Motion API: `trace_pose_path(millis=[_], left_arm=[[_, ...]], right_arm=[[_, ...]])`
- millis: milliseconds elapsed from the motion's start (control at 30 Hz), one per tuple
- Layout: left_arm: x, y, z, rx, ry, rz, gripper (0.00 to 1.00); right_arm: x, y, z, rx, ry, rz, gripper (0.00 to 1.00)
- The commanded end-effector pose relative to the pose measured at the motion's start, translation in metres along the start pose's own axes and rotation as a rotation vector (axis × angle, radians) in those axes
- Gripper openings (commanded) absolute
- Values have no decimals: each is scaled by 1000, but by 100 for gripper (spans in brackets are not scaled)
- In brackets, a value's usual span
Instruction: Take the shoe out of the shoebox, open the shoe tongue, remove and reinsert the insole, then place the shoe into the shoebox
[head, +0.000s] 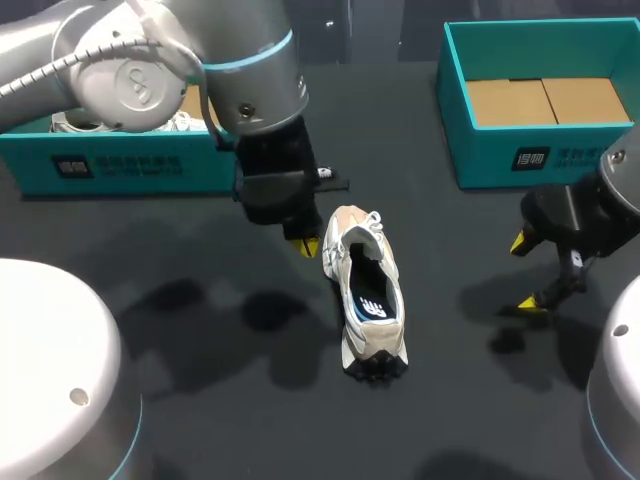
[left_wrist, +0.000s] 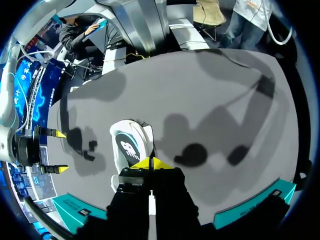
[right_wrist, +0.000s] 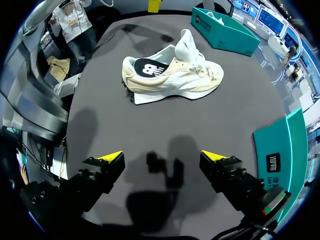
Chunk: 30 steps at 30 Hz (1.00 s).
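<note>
The shoe (head: 366, 290) is standing on its sole mid-table (head: 200, 320), toe pointing far (tongue sticking up), outside the left shoebox (head: 120, 165) and the right shoebox (head: 520, 150). The left gripper (left_wrist: 150, 162) is hovering just left of the shoe's far end, its tips pressed together on nothing visible. The right gripper (right_wrist: 161, 156) is hanging well right of the shoe, its fingers spread wide.
</note>
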<state>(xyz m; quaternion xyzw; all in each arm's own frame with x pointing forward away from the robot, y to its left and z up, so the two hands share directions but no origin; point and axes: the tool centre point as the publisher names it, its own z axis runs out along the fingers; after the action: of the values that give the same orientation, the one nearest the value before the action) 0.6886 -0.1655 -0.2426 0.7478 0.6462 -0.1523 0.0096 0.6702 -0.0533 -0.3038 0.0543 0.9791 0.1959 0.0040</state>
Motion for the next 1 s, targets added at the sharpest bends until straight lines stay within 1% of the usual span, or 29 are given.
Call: trace_pose_path(millis=[33,300,333,667,767,1000], left_arm=[[-16,6,17,11,38,13,0],[-33,7,41,32,61,42,0],[-35,8,44,51,73,53,0],[-37,8,44,50,82,67,0],[-44,15,55,56,106,73,0],[-51,16,76,71,145,82,0]], right_arm=[[1,-15,0,-27,-7,17,100],[1,-15,0,-27,-7,17,100],[1,-15,0,-27,-7,17,100],[1,-15,0,-27,-7,17,100],[1,-15,0,-27,-7,17,100],[1,-15,0,-27,-7,17,100]])
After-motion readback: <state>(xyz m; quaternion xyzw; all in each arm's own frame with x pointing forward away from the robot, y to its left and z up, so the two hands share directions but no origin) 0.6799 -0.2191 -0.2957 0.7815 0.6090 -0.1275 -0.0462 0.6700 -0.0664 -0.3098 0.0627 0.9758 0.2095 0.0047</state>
